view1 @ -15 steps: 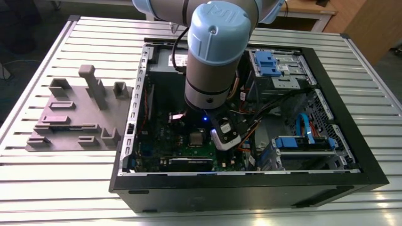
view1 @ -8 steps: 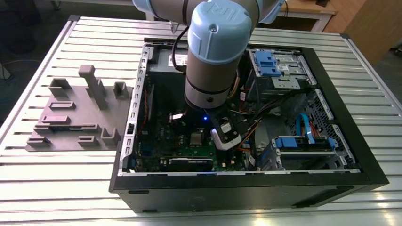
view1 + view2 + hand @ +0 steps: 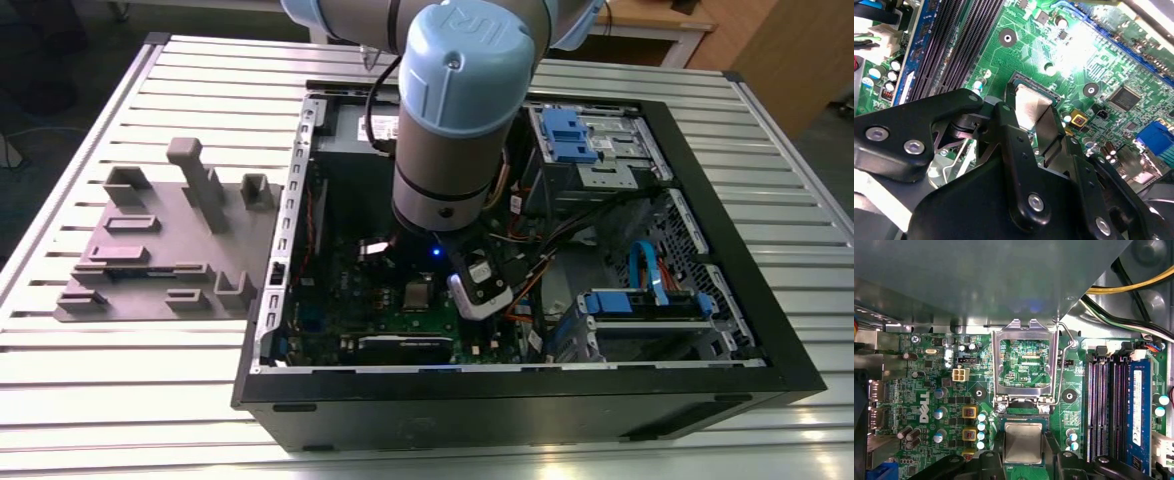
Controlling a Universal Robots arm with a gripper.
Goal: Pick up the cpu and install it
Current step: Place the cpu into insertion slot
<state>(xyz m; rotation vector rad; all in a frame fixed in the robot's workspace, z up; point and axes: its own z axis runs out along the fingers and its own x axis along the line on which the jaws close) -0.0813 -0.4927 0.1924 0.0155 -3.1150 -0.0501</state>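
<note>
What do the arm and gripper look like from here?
The arm is a grey cylinder with a pale blue cap; a black cable runs beside it, and a blue light glows at its wrist. The gripper has black linked fingers with silver screws.

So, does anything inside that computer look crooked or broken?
Nothing looks damaged. The metal socket frame is flipped open on the motherboard, which may look odd. The gripper holds the cpu square to the board, beside the frame's hinge.
</note>
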